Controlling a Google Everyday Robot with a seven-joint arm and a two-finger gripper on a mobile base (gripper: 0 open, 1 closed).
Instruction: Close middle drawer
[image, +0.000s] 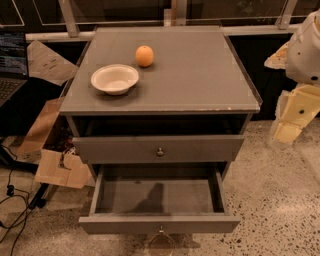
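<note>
Grey flat-fronted wooden middle drawer pulled wide open. Cream gripper right of grey desk, tilted down-left, apart from it; grip state: open.

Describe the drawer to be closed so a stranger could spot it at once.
Find the grey cabinet topped by a bowl and an orange, the tool hanging to its right. The middle drawer is the lower of its two open drawers, pulled far out so its shallow box shows, unlike the barely open drawer above.
</note>
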